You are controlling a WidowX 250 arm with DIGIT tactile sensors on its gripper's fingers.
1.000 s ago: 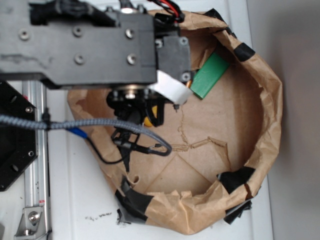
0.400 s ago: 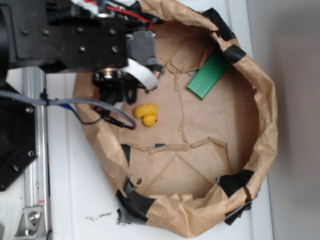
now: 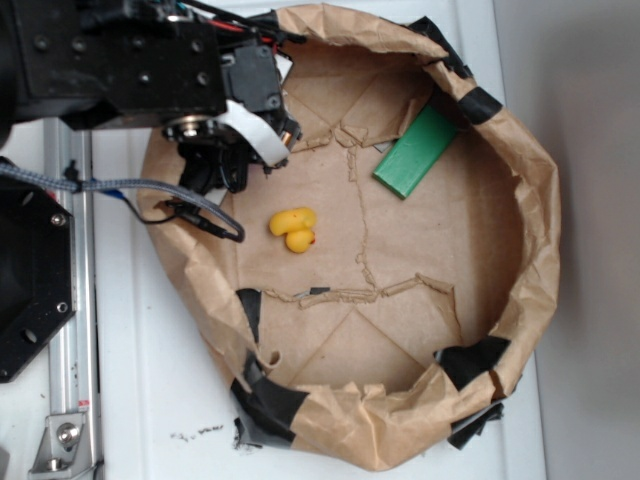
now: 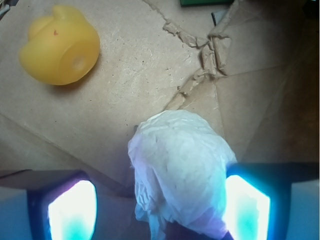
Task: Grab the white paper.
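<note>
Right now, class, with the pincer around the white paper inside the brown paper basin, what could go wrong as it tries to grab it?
1. In the wrist view the white paper sits off-centre between the pincer fingers, touching the right one; closing may nudge it sideways instead of gripping.
2. The wad is soft and crumpled, so a pinch might catch only a loose fold.
3. The cable hangs over the basin's wall and could snag there.

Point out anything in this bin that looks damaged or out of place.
The brown paper liner is worn: a ragged tear runs across its floor, and black tape patches hold the crumpled rim together. The yellow rubber duck lies on its side. The white paper sits between the gripper fingers.
</note>
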